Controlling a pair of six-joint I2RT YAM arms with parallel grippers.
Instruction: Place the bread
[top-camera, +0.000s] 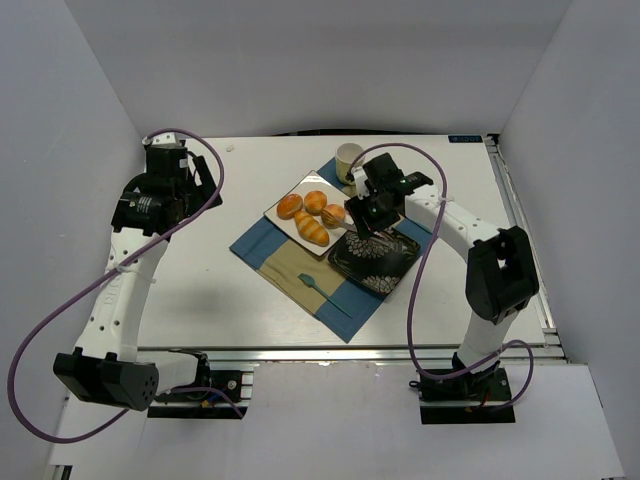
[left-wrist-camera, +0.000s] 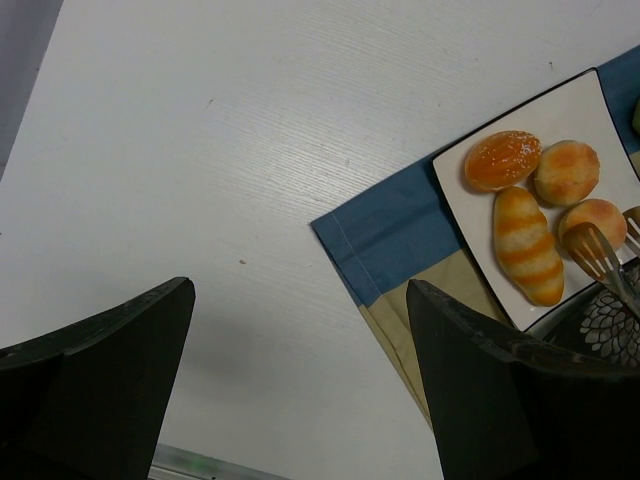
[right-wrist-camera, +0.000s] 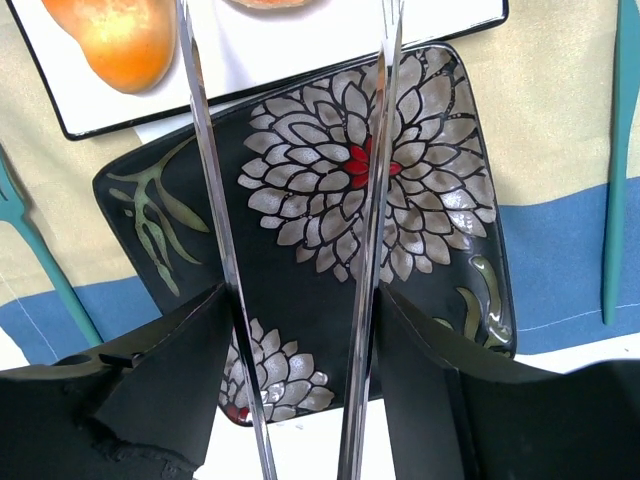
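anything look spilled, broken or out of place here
Nothing spilled or broken. The placemat lies diagonal to the table edge; three buns and a striped roll sit on the white plate, the black floral plate bare.

The bread (left-wrist-camera: 502, 160) has a shiny, glazed orange skin. It lies on a smooth, glossy white plate (left-wrist-camera: 468, 215). The flower-patterned black plate (right-wrist-camera: 440, 200) is equally glossy. The tongs (right-wrist-camera: 210, 200) are polished metal, the blue-and-tan mat (left-wrist-camera: 390, 230) matt woven cloth, and the white surface (left-wrist-camera: 250, 150) matt with a faint grain.
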